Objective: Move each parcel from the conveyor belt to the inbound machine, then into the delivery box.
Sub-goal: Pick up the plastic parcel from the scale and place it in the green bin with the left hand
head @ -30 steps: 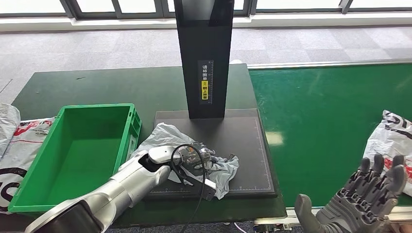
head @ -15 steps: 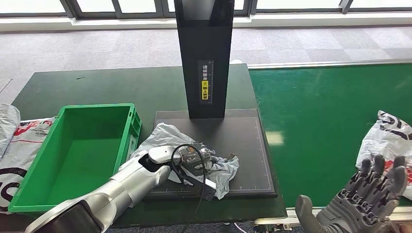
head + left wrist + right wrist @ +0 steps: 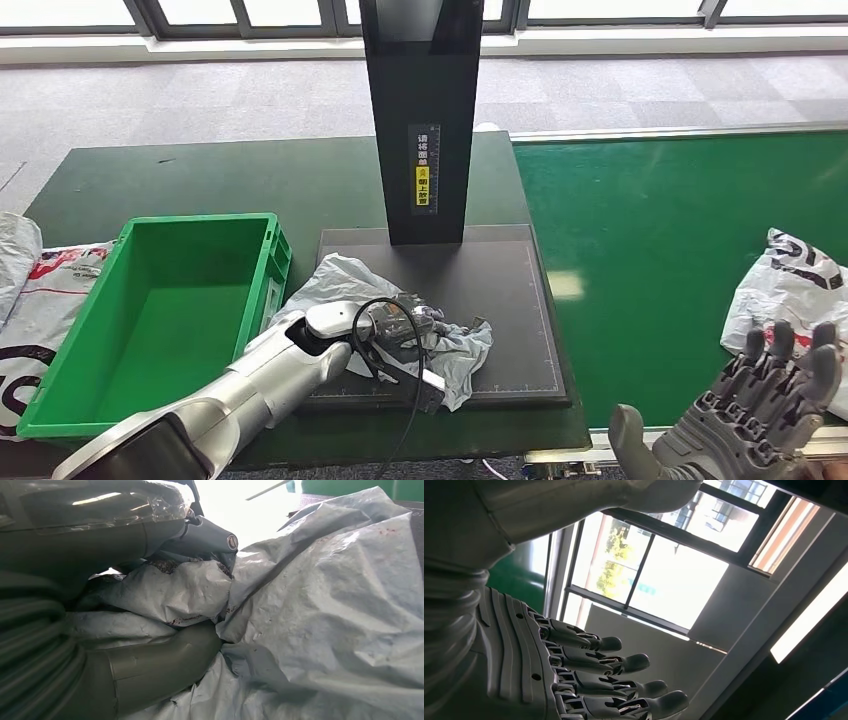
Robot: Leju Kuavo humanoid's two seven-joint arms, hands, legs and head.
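Right now the left hand [image 3: 405,330] is clenched on a crumpled grey parcel [image 3: 455,350], thumb and fingers [image 3: 200,535] pinching folds of the bag, as the left wrist view shows close up. That parcel lies on the black scan plate [image 3: 510,290] of the inbound machine, whose dark column [image 3: 420,120] rises at twelve o'clock from the hand. At nine o'clock from the hand, just beside the plate, stands the green box [image 3: 150,320], with nothing visible inside it.

Over at the right, the right hand [image 3: 765,410] hovers with fingers spread and holding nothing, palm up near the belt's [image 3: 650,250] front edge. At about one o'clock from it, near or just touching its fingertips, a white parcel [image 3: 785,285] lies on the green belt.

My reading: the grey parcel has reached the machine, so its first leg is done; the lift into the box remains. The white parcel has both legs left. More bags [image 3: 40,290] lie past the box at its nine o'clock.
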